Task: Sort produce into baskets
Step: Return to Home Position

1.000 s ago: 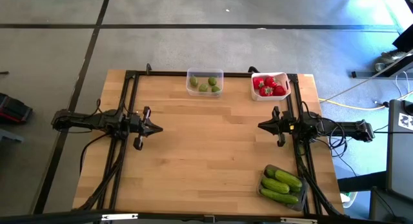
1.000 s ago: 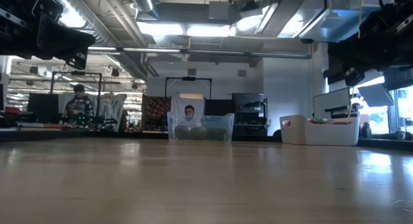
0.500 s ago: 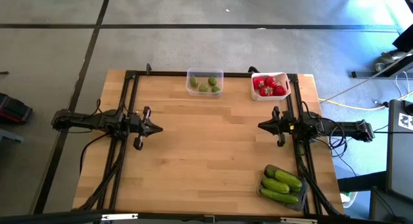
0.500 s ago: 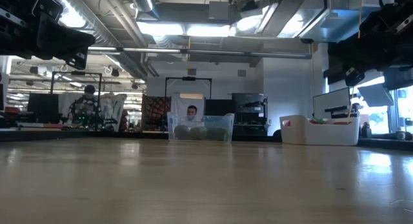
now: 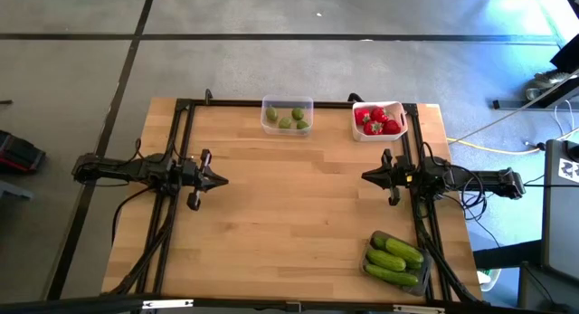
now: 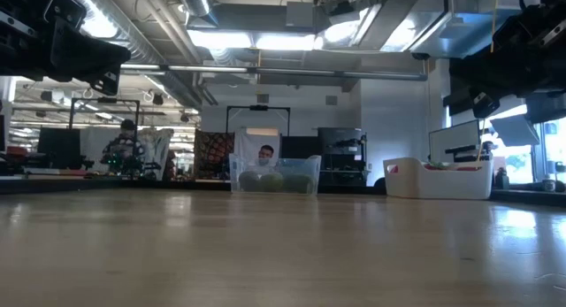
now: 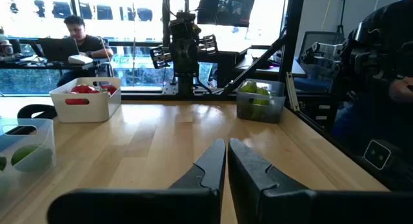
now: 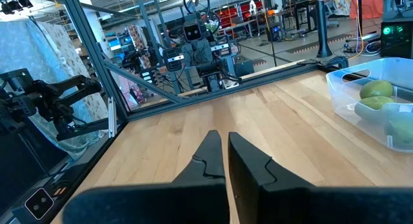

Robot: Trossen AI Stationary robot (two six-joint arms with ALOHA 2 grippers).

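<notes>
Over the last second nothing on the tabletop (image 5: 289,214) has changed: both arms and every piece of produce lie exactly as they did in the earlier pictures, and only a person in the room beyond the table has shifted slightly. The left gripper (image 5: 222,179) hangs over the left side of the tabletop, pointing inward, its fingers closed to a narrow slit and holding nothing; the right gripper (image 5: 366,176) mirrors it on the right side, likewise nearly closed and empty. The olive-green fruits (image 5: 290,119) sit in the clear basket (image 5: 287,103) at the far edge of the tabletop, the red pieces (image 5: 378,120) fill the white basket (image 5: 402,119) just to its right, and the cucumbers (image 5: 395,258) lie in the dark grey basket (image 5: 371,251) at the near right corner. No loose produce shows on the bare wood between the arms. Judged from this layout, each kind already occupies its own basket, so the sorting appears complete and the motionless arms suggest a rest pose rather than a pause before another pick.
</notes>
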